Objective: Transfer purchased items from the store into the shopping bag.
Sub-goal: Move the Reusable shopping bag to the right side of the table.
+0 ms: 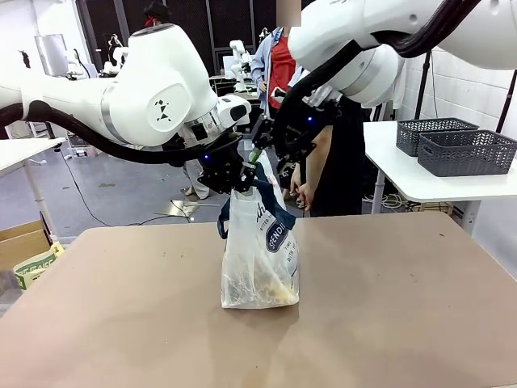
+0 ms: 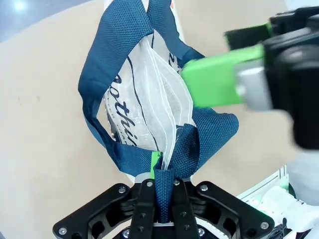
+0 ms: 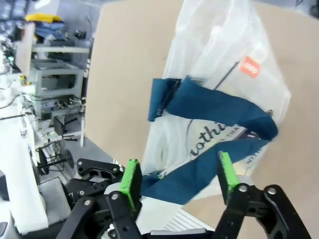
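Note:
The shopping bag (image 1: 260, 259), translucent white with navy straps and dark lettering, stands upright mid-table. Yellowish purchased items (image 1: 273, 291) show dimly through its bottom. My left gripper (image 1: 234, 174) is shut on one navy handle (image 2: 163, 191) at the bag's top and holds it up. My right gripper (image 1: 271, 153) hovers at the bag's mouth. Its green pads (image 3: 130, 179) stand wide apart, open, and the other navy strap (image 3: 199, 172) runs loosely between them. In the left wrist view the bag (image 2: 149, 99) hangs below, with the right gripper's green pad (image 2: 224, 82) beside it.
Two dark grey slotted baskets (image 1: 464, 149) sit on a white side table at the right; whether either is the store I cannot tell. A person (image 1: 331, 162) stands behind the bag at the far edge. A cardboard box (image 1: 23, 242) lies on the floor at the left.

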`<state>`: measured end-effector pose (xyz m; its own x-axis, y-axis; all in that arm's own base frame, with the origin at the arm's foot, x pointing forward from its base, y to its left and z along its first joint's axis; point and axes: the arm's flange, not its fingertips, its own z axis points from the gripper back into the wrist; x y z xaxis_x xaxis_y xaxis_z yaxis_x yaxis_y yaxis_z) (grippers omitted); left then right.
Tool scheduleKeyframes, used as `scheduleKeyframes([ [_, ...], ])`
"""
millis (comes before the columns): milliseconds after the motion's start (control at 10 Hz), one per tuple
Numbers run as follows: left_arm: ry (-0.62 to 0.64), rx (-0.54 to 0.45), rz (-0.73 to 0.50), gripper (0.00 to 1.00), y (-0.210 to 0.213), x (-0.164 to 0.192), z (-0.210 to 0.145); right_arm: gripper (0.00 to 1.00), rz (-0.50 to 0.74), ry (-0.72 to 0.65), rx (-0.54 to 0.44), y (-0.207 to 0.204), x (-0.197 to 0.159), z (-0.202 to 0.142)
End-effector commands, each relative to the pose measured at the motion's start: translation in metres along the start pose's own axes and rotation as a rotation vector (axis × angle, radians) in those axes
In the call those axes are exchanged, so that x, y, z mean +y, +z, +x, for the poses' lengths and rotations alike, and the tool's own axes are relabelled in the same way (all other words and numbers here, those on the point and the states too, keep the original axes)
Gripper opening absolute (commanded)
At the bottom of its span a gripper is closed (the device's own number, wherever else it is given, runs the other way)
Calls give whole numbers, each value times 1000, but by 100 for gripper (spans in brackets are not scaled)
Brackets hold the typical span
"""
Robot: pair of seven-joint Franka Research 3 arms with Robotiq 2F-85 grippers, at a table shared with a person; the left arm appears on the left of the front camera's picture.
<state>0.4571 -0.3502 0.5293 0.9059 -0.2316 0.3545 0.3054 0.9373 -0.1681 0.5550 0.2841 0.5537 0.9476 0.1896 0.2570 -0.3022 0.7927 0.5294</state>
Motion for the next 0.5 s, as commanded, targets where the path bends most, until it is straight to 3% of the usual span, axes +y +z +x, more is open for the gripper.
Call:
scheduleKeyframes([
  [0,8,1,-10,0,2,1,0,100,17,6,13,12,-26,-10],
  [200,8,1,-10,0,2,1,0,100,-16,89,46,25,-53,-10],
  [400,8,1,-10,0,2,1,0,100,-69,390,167,42,-59,-29],
])
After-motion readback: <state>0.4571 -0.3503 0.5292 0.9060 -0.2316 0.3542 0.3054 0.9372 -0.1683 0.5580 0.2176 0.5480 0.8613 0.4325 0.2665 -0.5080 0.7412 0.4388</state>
